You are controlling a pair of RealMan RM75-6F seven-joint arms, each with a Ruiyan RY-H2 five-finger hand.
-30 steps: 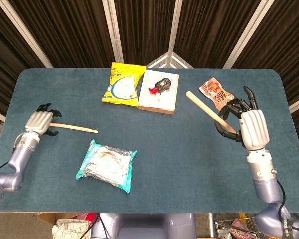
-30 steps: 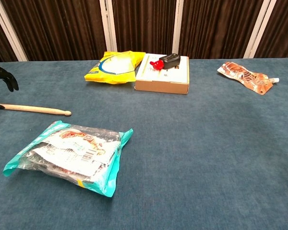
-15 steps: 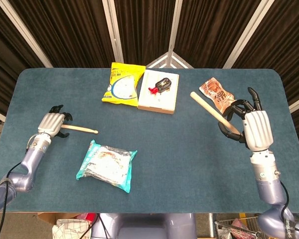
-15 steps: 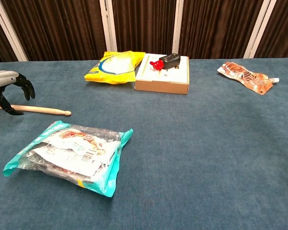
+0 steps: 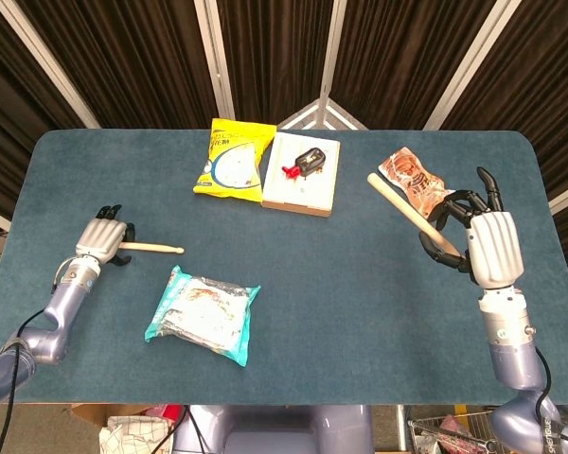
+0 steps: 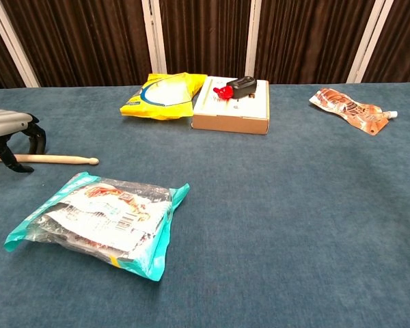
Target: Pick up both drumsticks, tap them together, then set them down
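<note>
drumsticks (image 5: 151, 248) near opposite table (image 5: 360, 284) edges

Left robot hand (image 5: 102, 240) shifted along pale wooden drumstick on bench (image 5: 154, 248), toward teal snack packet (image 5: 203, 315); fingers now straddle stick's butt end. That stick swung slightly, tip still near packet. Right robot hand (image 5: 480, 244), holding second pale wooden drumstick (image 5: 412, 216), drifted away from packet; stick's free end now nearer orange foil pouch (image 5: 409, 176).
</note>
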